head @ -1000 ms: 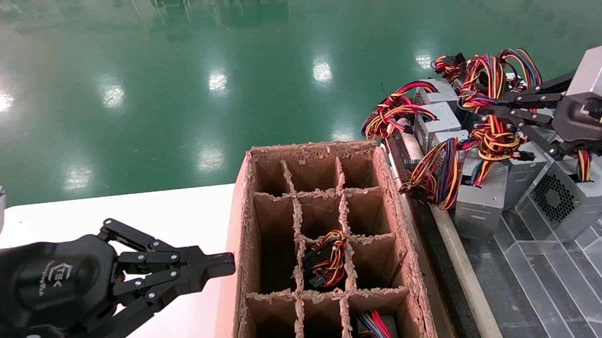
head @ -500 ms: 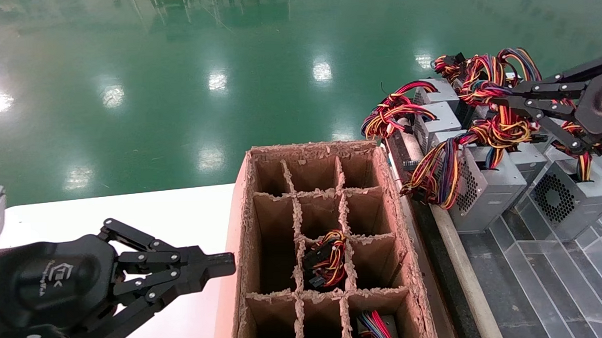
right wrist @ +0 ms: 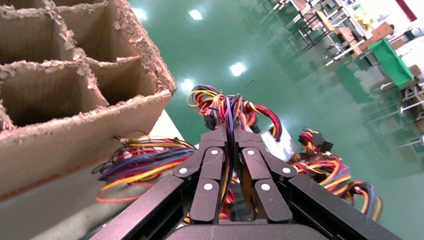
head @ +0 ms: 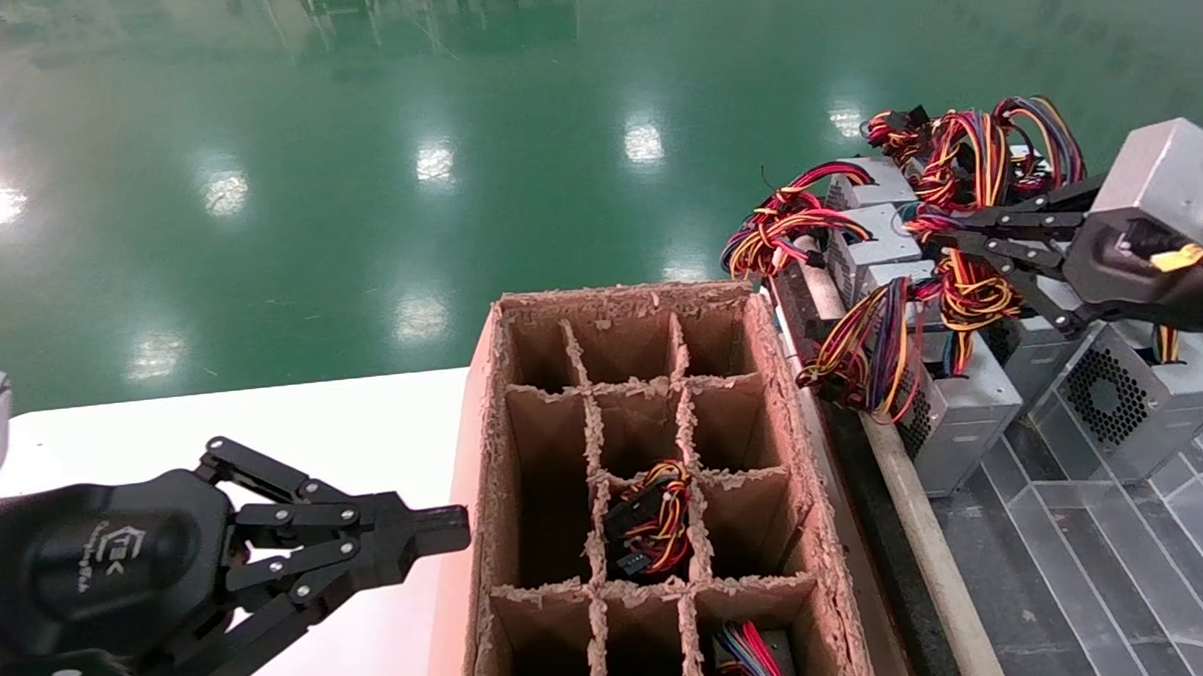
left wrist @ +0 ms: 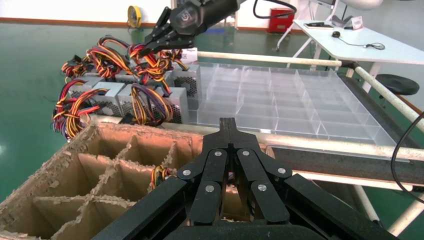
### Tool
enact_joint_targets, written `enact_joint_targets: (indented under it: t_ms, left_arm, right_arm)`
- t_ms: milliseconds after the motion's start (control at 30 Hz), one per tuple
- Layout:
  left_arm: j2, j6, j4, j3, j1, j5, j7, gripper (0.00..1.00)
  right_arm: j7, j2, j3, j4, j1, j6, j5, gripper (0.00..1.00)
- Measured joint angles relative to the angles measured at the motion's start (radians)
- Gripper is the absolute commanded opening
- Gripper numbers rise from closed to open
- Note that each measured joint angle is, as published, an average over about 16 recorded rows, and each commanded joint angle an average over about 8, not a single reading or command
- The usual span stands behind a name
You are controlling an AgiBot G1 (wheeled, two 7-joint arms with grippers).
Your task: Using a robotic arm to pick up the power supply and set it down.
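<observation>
My right gripper [head: 940,234] is shut on the red, yellow and orange wire bundle [head: 965,290] of a grey power supply [head: 964,410]. That box hangs tilted at the left edge of the clear tray, its honeycomb side facing the cardboard box. In the right wrist view the wires [right wrist: 227,107] run between the closed fingers of the right gripper [right wrist: 227,134]. My left gripper [head: 450,528] is shut on nothing, over the white table beside the cardboard box; the left gripper [left wrist: 228,122] shows pressed together in its wrist view.
A cardboard box [head: 768,372] with divider cells stands in the middle; two cells hold wired units [head: 653,521]. Several more power supplies [head: 1144,399] crowd the far end of the clear divided tray [head: 1100,561]. A rail [head: 913,527] runs between box and tray.
The right gripper swung right, then back left and slightly down, still holding the wires. The power supply under it tipped and shifted with the pull. The left arm stayed still.
</observation>
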State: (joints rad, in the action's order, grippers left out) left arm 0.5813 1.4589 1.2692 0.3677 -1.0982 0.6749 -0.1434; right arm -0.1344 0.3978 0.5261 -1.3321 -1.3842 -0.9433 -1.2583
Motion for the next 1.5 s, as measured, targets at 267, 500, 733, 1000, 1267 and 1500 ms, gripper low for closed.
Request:
enact_joint_targets:
  t_ms: [267, 500, 733, 1000, 1267, 1500]
  left_arm:
    - [0.000, 0.000, 0.000, 0.000, 0.000, 0.000, 0.000, 0.00]
    - [0.000, 0.000, 0.000, 0.000, 0.000, 0.000, 0.000, 0.00]
    - [0.000, 0.000, 0.000, 0.000, 0.000, 0.000, 0.000, 0.00]
    - [0.000, 0.000, 0.000, 0.000, 0.000, 0.000, 0.000, 0.00]
    - [0.000, 0.000, 0.000, 0.000, 0.000, 0.000, 0.000, 0.00]
    - [0.000, 0.000, 0.000, 0.000, 0.000, 0.000, 0.000, 0.00]
  right_arm:
    - [-0.003, 0.012, 0.000, 0.000, 0.019, 0.022, 0.012, 0.68]
    - [-0.008, 0.012, -0.002, -0.006, 0.018, 0.024, 0.014, 1.00]
    - [-0.011, 0.013, -0.002, -0.012, 0.009, 0.022, 0.010, 1.00]
    - [0.005, 0.027, -0.011, -0.014, 0.006, 0.038, 0.018, 1.00]
    - [0.064, 0.047, -0.035, -0.014, 0.019, 0.071, 0.048, 1.00]
    - [0.126, 0.059, -0.063, -0.014, 0.034, 0.084, 0.089, 1.00]
